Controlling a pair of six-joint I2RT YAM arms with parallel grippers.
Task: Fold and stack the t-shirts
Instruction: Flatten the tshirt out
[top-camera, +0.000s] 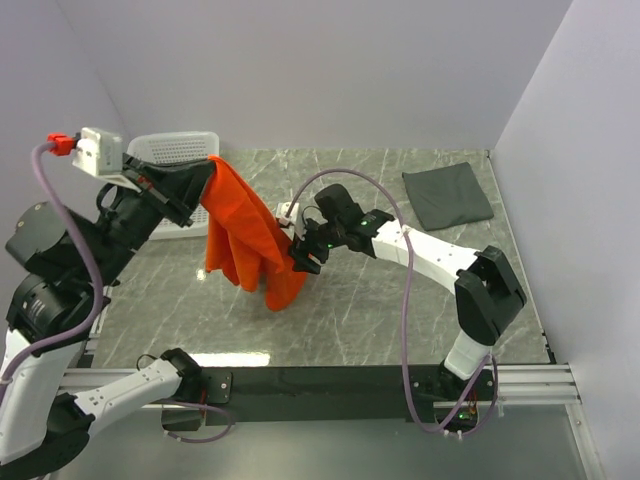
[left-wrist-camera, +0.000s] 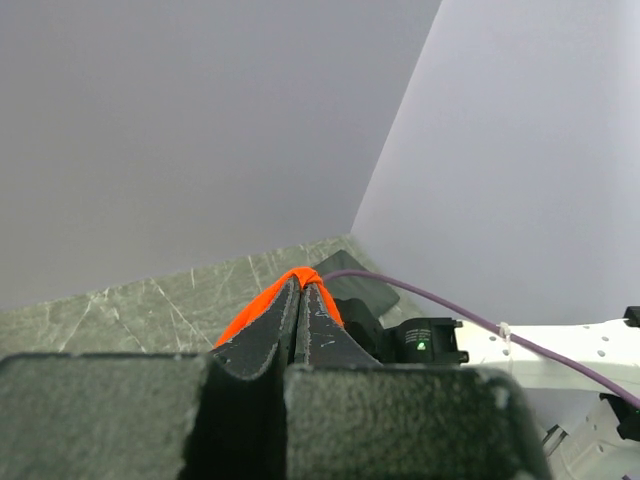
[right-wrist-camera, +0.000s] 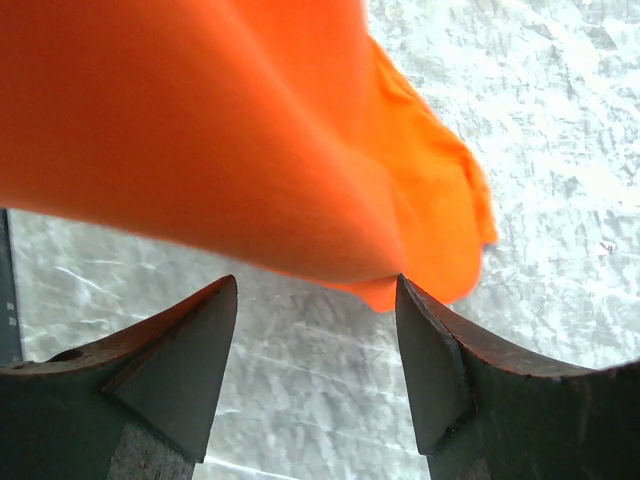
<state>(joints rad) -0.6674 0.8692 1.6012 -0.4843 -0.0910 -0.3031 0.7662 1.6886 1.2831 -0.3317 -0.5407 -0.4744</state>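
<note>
The orange t-shirt (top-camera: 248, 240) hangs in the air from my left gripper (top-camera: 208, 164), which is shut on its top edge; its lower end reaches the table. In the left wrist view the cloth (left-wrist-camera: 300, 276) bulges out past the closed fingertips. My right gripper (top-camera: 300, 256) is open at the shirt's lower right edge. In the right wrist view the orange cloth (right-wrist-camera: 250, 140) hangs just beyond the spread fingers (right-wrist-camera: 190, 340), not gripped. The dark grey t-shirt (top-camera: 448, 195) lies folded at the table's far right.
A white lattice basket (top-camera: 172, 150) stands at the far left behind my left arm. The marble table (top-camera: 380, 320) has walls on three sides. A purple cable (top-camera: 340, 178) loops over my right arm.
</note>
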